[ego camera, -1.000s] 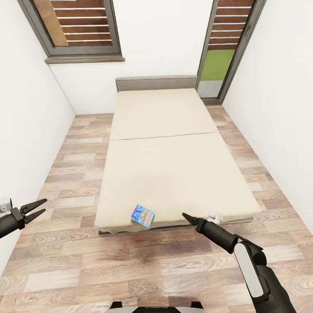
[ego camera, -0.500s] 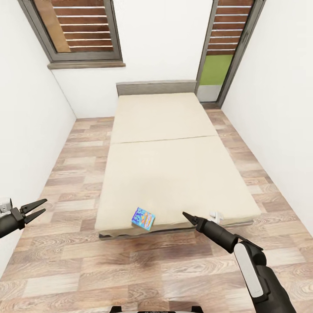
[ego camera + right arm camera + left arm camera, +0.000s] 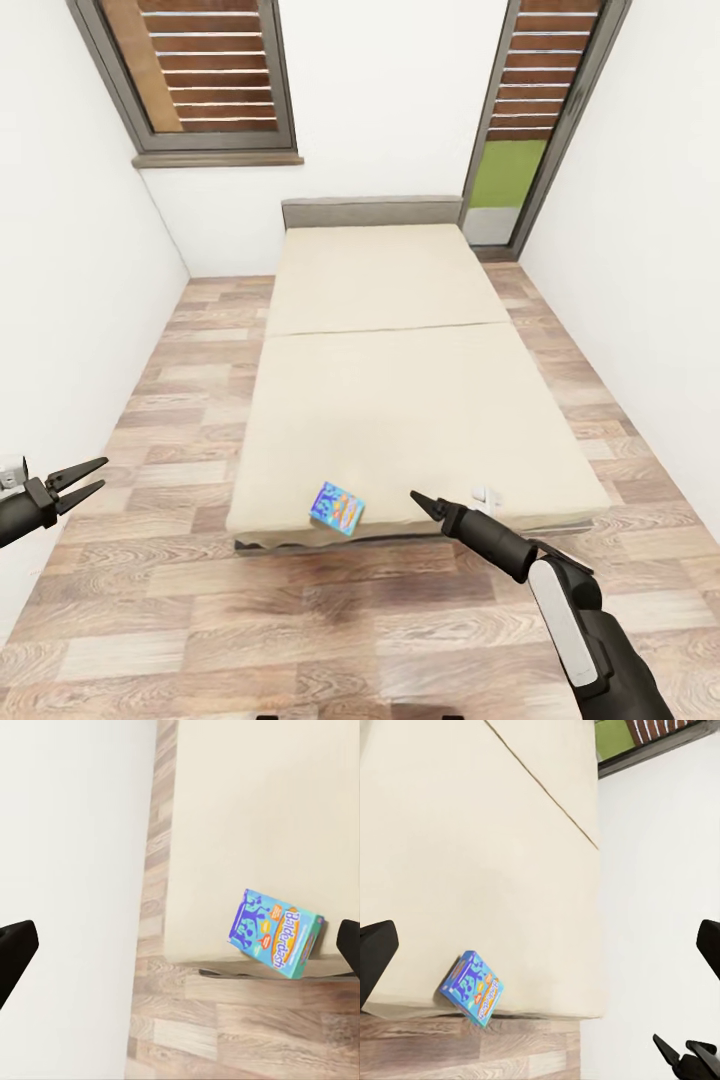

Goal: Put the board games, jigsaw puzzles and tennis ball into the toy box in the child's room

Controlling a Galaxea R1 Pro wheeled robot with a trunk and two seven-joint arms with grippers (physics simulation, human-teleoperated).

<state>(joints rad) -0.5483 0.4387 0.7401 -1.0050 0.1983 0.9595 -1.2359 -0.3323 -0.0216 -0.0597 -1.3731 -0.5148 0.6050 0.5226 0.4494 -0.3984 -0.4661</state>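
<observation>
A small blue board game (image 3: pixel 336 507) lies on the beige bed (image 3: pixel 390 390), right at the mattress's near foot edge. The box shows again in the left wrist view (image 3: pixel 472 988) and in the right wrist view (image 3: pixel 276 934), where its lid reads "Balderdash". My left gripper (image 3: pixel 100 472) hangs open over the floor, well left of the bed. Level with the foot edge, a short way right of the box, my right gripper (image 3: pixel 416 496) is open with nothing in it. Its tips (image 3: pixel 684 1050) stand apart in the left wrist view. The toy box and the table are out of view.
White walls close in on both sides, with strips of wood-plank floor (image 3: pixel 170 400) between them and the bed. A grey-framed window (image 3: pixel 210 80) and a tall glazed door (image 3: pixel 530 120) stand behind the headboard. A small white part of my right arm shows at the foot edge.
The whole head view has shifted, so the bed now sits a little farther right and smaller: the camera moved. Both grippers hold nearly the same pose, both open.
</observation>
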